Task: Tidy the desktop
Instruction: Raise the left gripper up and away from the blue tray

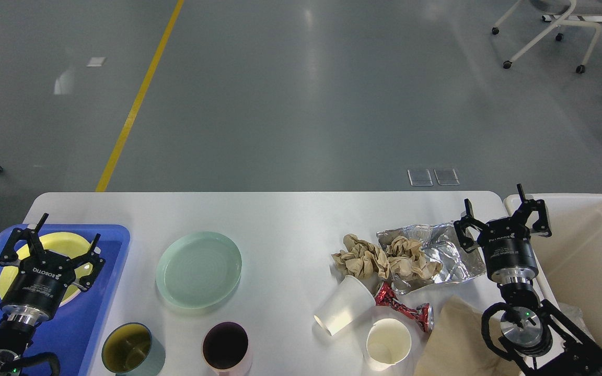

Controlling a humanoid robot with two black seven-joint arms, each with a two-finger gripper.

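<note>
While my left gripper (63, 237) hangs spread over the blue tray (107, 292) and my right gripper (505, 216) gapes empty at the bin (593, 250) rim, the desktop (280, 219) below keeps bare room along its far edge.

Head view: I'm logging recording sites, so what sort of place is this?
Probably a lab or industrial hall: a grey floor with a yellow line, a wheeled chair, and a white desktop staged with dishes and litter.
</note>
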